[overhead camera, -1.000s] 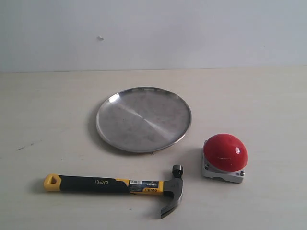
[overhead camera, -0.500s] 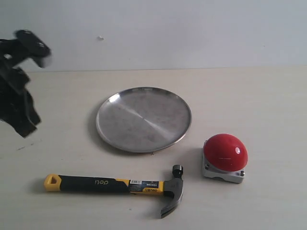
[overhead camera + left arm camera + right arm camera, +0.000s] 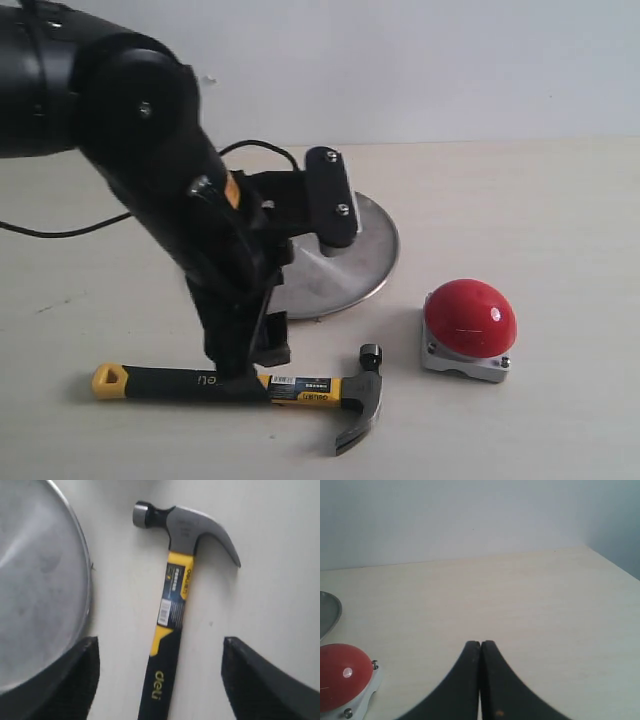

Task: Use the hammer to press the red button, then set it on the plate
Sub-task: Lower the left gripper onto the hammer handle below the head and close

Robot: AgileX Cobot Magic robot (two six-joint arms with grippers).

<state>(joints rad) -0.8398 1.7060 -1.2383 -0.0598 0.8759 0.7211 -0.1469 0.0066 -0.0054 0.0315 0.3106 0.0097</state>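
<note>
The left arm (image 3: 130, 120) is bulky, rounded, glossy black, with an orange mark (image 3: 232, 188), a thin black cable (image 3: 60, 230) and a bracket (image 3: 331, 185) bearing two silver screws (image 3: 343, 208). The right hand (image 3: 480, 645) has black tapering fingers (image 3: 462, 680).

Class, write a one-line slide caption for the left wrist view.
Left gripper, jaws open, poised either side of the black handle of the claw hammer, stainless plate alongside.

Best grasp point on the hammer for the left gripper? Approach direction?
Take the hammer by its black rubber handle, just behind the yellow label band, coming straight down from above. It lies flat on the table, so only a top approach lets the fingers straddle the narrow handle. The left gripper hangs open over it, one finger each side.
</note>
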